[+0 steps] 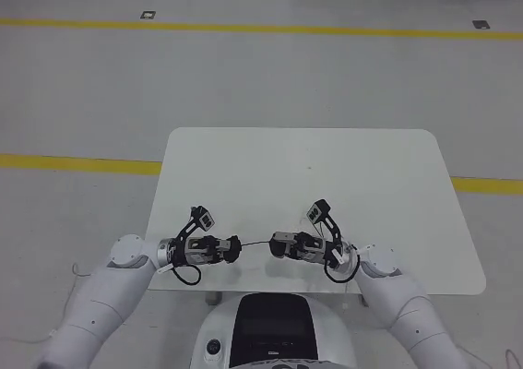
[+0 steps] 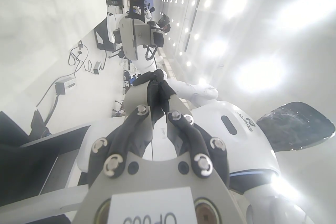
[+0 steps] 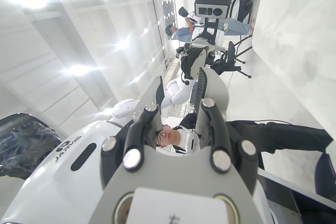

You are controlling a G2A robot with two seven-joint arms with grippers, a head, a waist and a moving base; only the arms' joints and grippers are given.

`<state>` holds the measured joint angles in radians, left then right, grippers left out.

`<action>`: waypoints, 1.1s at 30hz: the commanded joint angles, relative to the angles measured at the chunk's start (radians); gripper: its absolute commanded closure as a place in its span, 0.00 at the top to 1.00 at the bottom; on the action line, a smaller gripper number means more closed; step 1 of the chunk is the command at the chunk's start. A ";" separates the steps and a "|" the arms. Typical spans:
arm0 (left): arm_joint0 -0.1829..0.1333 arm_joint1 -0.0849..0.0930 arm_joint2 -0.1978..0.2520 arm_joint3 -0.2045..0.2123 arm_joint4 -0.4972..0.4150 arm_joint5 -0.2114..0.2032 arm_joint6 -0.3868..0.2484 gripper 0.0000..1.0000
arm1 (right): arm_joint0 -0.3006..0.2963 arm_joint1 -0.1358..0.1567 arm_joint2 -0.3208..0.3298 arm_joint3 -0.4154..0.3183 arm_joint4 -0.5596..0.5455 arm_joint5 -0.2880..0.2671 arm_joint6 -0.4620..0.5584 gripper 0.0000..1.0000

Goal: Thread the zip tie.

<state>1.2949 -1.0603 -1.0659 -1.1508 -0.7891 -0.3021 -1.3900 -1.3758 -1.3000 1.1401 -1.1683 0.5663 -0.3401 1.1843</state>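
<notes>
**1. End-effector state.** My left gripper [image 1: 231, 247] is clenched. I judge that it grasps one end of the zip tie [image 1: 256, 244], since the thin dark strap leaves its tips. My right gripper [image 1: 277, 244] is released: in its wrist view the fingers [image 3: 202, 87] stand apart with nothing seen between them. In the top view the strap's far end reaches its tips.

**2. Location.** Both grippers hang at the 6 o'clock edge of the table [image 1: 335, 166], the left toward 7 o'clock and the right toward 5 o'clock, with their tips facing. The strap spans the gap between them, running from 9 to 3 o'clock.

**3. Procedure.** I hold the left grip firm so the strap cannot twist. I line up both tool axes before I close. I shut the right fingers only when the free end lies centred between the pads. I judge that a strap this thin buckles when pushed, so I feed it slowly.

**4. Containers.** The one receptacle here is the locking slot. It is too small to tell whether anything passes through it.
</notes>
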 commanded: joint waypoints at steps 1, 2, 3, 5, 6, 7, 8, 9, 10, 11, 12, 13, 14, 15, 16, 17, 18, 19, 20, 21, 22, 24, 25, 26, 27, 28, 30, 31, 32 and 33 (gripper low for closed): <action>0.000 0.000 0.000 0.000 0.000 0.000 0.000 0.00 | 0.001 0.000 -0.002 0.001 0.002 0.000 -0.002 0.20; 0.000 0.000 0.000 0.000 0.000 0.000 0.000 0.00 | 0.002 0.001 -0.004 0.002 0.003 0.000 -0.004 0.19; 0.000 0.000 0.000 0.000 0.000 0.000 0.000 0.00 | 0.003 0.001 -0.005 0.004 0.003 0.000 -0.005 0.17; 0.000 0.000 0.000 0.000 0.000 0.000 0.000 0.00 | 0.005 0.001 -0.009 0.005 0.003 0.000 -0.009 0.17; 0.000 0.000 0.000 0.000 0.000 0.000 0.000 0.00 | 0.006 0.001 -0.010 0.006 0.002 0.000 -0.010 0.16; 0.000 0.000 0.000 0.000 0.000 0.000 0.000 0.00 | 0.007 0.001 -0.012 0.006 0.002 0.000 -0.012 0.15; 0.000 0.000 0.000 0.000 0.000 0.000 0.000 0.00 | 0.008 0.001 -0.014 0.006 0.002 0.000 -0.014 0.14; 0.000 0.000 0.000 0.000 0.000 0.000 0.000 0.00 | 0.008 0.001 -0.015 0.007 0.001 0.000 -0.016 0.13; 0.000 0.000 0.000 0.000 0.000 0.000 0.000 0.00 | 0.009 0.001 -0.016 0.007 0.001 0.000 -0.017 0.12; 0.000 0.000 0.000 0.000 0.000 0.000 0.000 0.00 | 0.010 0.001 -0.019 0.008 0.000 0.000 -0.020 0.12; 0.000 0.000 0.000 0.000 0.000 0.000 0.000 0.00 | 0.011 0.002 -0.020 0.009 0.000 0.000 -0.021 0.12; 0.000 0.000 0.000 0.000 0.000 0.000 0.000 0.00 | 0.011 0.002 -0.021 0.009 0.000 0.000 -0.022 0.12; 0.000 0.000 0.000 0.000 0.000 0.000 0.000 0.00 | 0.012 0.002 -0.022 0.010 0.000 0.000 -0.023 0.11; 0.000 0.000 0.000 0.000 0.000 0.000 0.000 0.00 | 0.012 0.002 -0.023 0.010 0.000 0.000 -0.024 0.11; 0.000 0.000 0.000 0.000 0.000 0.000 0.000 0.00 | 0.013 0.002 -0.024 0.010 0.000 0.000 -0.024 0.11; 0.000 0.000 0.000 0.000 0.000 0.000 0.000 0.00 | 0.013 0.003 -0.025 0.009 0.000 0.000 -0.025 0.11; 0.000 0.000 0.000 0.000 0.000 0.000 0.000 0.00 | 0.013 0.003 -0.026 0.008 -0.001 0.000 -0.025 0.12; 0.000 0.000 0.000 0.000 0.000 0.000 0.000 0.00 | 0.013 0.003 -0.026 0.007 -0.001 0.000 -0.026 0.12; 0.000 0.000 0.000 0.000 0.000 0.000 0.000 0.00 | 0.012 0.003 -0.026 0.006 -0.002 0.000 -0.027 0.11; 0.000 0.000 0.000 0.000 0.000 0.000 0.000 0.00 | 0.012 0.004 -0.027 0.005 -0.002 0.000 -0.028 0.12; 0.000 0.000 0.000 0.000 0.000 0.000 0.000 0.00 | 0.011 0.004 -0.027 0.004 -0.003 0.000 -0.028 0.12; 0.000 0.000 0.000 0.000 0.000 0.000 0.000 0.00 | 0.010 0.005 -0.029 0.003 -0.004 0.000 -0.029 0.12; 0.000 0.000 0.000 0.000 0.000 0.000 0.000 0.00 | 0.010 0.005 -0.031 0.002 -0.005 0.000 -0.031 0.12; 0.000 0.000 0.000 0.000 0.000 0.000 0.000 0.00 | 0.010 0.005 -0.032 0.002 -0.005 0.000 -0.032 0.12; 0.000 0.000 0.000 0.000 0.000 0.000 0.000 0.00 | 0.010 0.005 -0.033 0.001 -0.006 0.000 -0.033 0.12; 0.000 0.000 0.000 0.000 0.000 0.000 0.000 0.00 | 0.010 0.005 -0.035 0.000 -0.007 0.000 -0.033 0.12; 0.000 0.000 0.000 0.000 0.000 0.000 0.000 0.00 | 0.010 0.005 -0.037 -0.001 -0.008 0.000 -0.034 0.13; 0.000 0.000 0.000 0.000 0.000 0.000 0.000 0.00 | 0.010 0.006 -0.038 -0.003 -0.008 0.000 -0.034 0.13; 0.000 0.000 0.000 0.000 0.000 0.000 0.000 0.00 | 0.010 0.006 -0.039 -0.003 -0.008 0.000 -0.034 0.13; 0.000 0.000 0.000 0.000 0.000 0.000 0.000 0.00 | 0.010 0.006 -0.039 -0.004 -0.009 0.000 -0.034 0.12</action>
<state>1.2949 -1.0603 -1.0659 -1.1508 -0.7891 -0.3021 -1.3900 -1.3658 -1.2942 1.1016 -1.1718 0.5579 -0.3400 1.1504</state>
